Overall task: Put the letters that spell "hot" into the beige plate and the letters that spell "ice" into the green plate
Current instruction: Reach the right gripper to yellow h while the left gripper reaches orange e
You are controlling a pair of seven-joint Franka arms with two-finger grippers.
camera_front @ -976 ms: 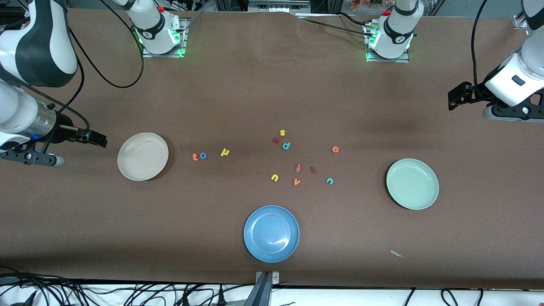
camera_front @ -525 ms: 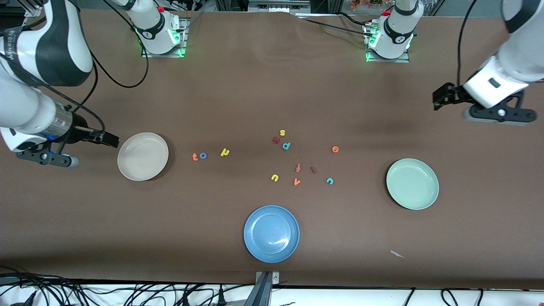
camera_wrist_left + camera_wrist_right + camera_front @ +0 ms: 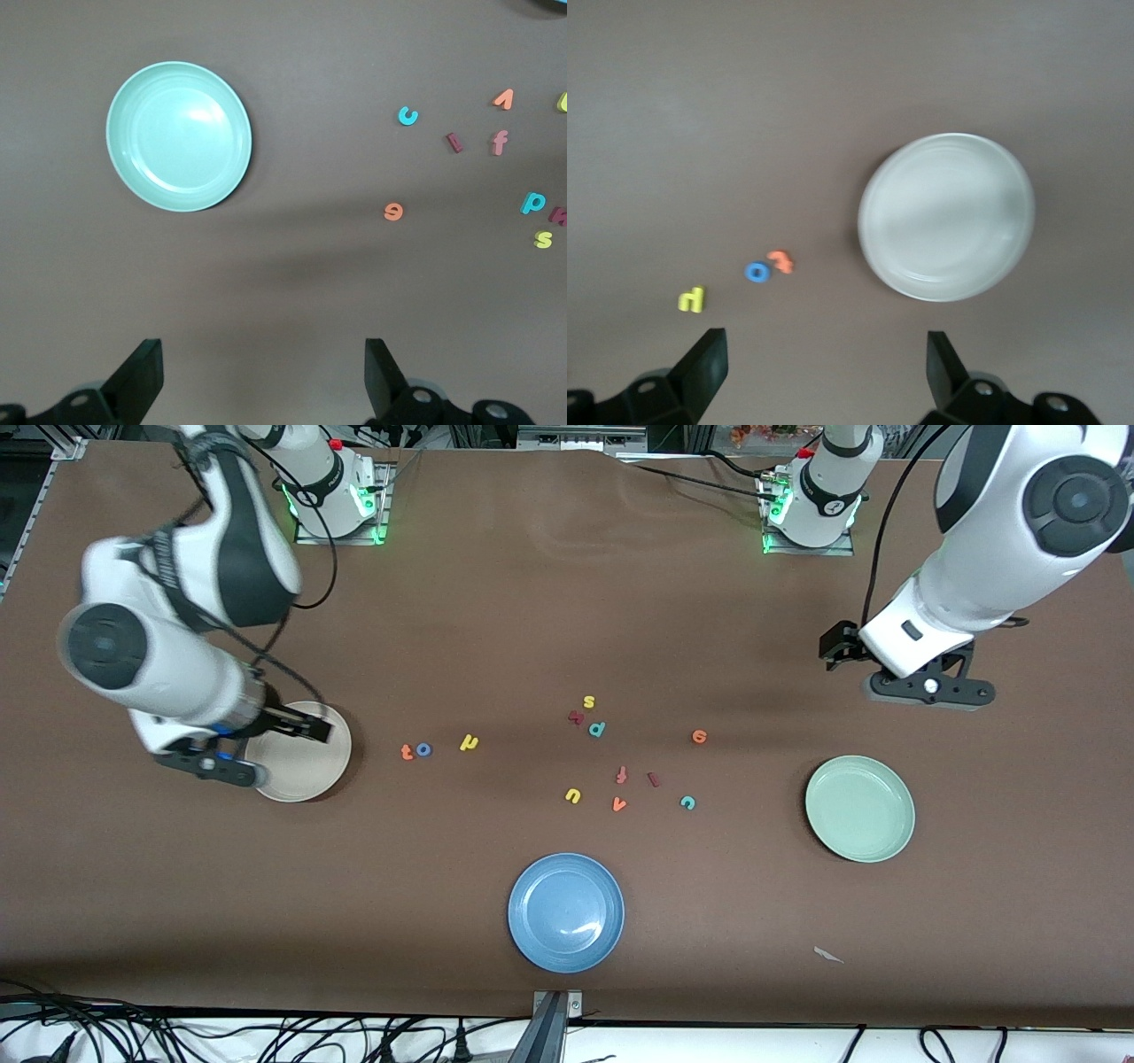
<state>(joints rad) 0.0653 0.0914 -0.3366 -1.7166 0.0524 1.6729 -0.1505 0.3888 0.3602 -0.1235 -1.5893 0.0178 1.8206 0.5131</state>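
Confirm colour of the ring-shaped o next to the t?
Blue o, beside the orange t; clearest in the front view.

Even overhead light, soft shadows, glare on blue plate (image 3: 567, 912), right wrist view blurred

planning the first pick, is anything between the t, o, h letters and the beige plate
Nothing visible. Bare table separates the beige plate from the orange t, then the blue o and yellow h.

Plain brown bench (image 3: 496, 602) fills the frame, soft shadows across it, with tangled black cables (image 3: 266, 1036) on a white strip along the bottom edge.
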